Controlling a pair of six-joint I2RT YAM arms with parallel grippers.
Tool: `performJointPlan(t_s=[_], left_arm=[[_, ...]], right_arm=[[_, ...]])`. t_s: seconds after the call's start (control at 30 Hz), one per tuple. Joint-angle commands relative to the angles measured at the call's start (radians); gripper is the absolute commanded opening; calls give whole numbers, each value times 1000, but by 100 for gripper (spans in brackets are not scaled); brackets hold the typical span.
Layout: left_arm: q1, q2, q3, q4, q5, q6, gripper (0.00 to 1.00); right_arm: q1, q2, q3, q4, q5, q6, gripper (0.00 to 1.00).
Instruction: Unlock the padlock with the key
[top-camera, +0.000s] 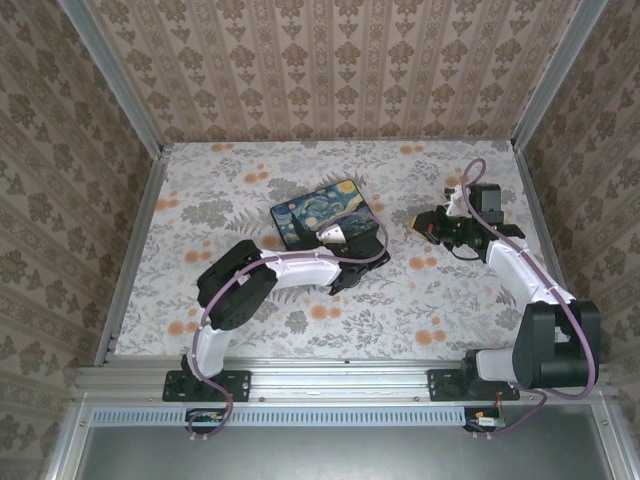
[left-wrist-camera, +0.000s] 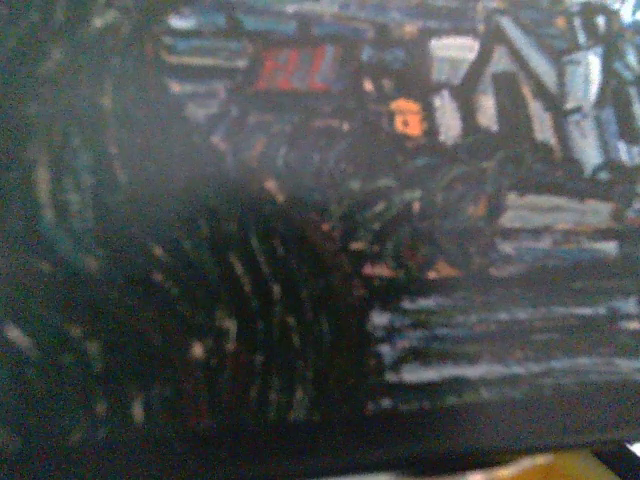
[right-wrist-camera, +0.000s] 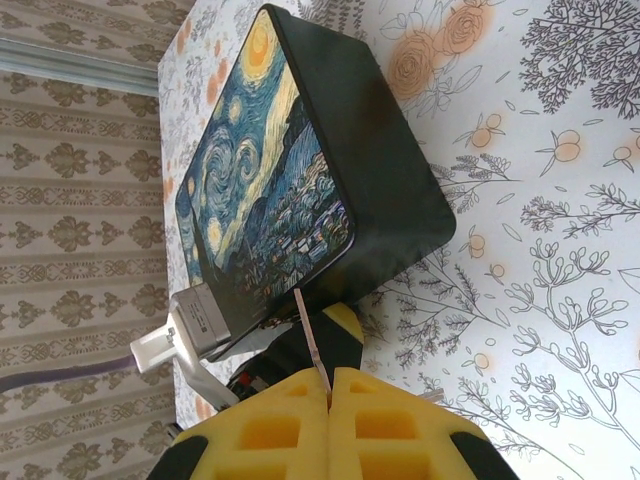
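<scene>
Key first, since it is the part we see plainly: a thin flat strip (right-wrist-camera: 308, 335) sticks out from between the yellow foam pads (right-wrist-camera: 270, 435) of the right gripper (right-wrist-camera: 330, 385), which is clamped tight on it, with the tip aimed at the near corner of the box (right-wrist-camera: 300, 170). From above, that gripper hangs to the right of the box, apart from it, over the flowered table (top-camera: 200, 200). The left gripper (top-camera: 348, 240) is pressed in at the near right corner of the box. Its camera is so close to the painted lid that we cannot tell whether its jaws are parted, closed, or holding anything. We cannot pick out the padlock for certain. A yellow sliver (left-wrist-camera: 560, 466) below the edge of the box in the left wrist view may be it (or it may be a foam pad), so our best guess puts the padlock at that same near right corner of the box, under the left gripper. We judge such a lock to be dense for its size and quite rigid, with smooth sides that could slide or twist against foam. We would take it across the two broad faces of its body, squarely and firmly, leaving the keyhole end and the shackle free. The key is light and stiff but very thin. Pinched at one end, it may swivel in the pads when it meets the keyhole, so the lock must be braced well and the key brought in straight.
</scene>
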Motion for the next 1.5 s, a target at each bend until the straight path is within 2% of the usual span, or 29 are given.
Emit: performJointPlan(t_s=[0.0,0.13,0.33,0.47,0.63,0.83,1.07,1.3,1.47], left_arm=[[16,-50,-28,12,8,2,37],[24,-62,-59,41,29,17,29],[27,-99,-88,67,68,60,23],[41,-158,-103,87,153,114,19],[84,-241,-130,82,315,135,18],[149,-352,-132,34,485,154,16],[239,-442,-119,20,699,95,12],[277,-460,-76,34,854,36,10],[300,-482,-67,48,925,-12,10]], right_arm=[[7,-1,-8,3,-32,-13,0],[7,-2,-26,4,-32,-14,0],[9,-8,-32,-4,-41,-26,0],[20,-30,-36,-44,-33,-69,0],[47,-76,-100,-18,-17,-62,0],[123,-135,-179,1,27,-43,0],[259,-234,-225,73,72,43,0],[397,-357,-256,163,210,130,0],[434,-395,-307,221,223,139,0]])
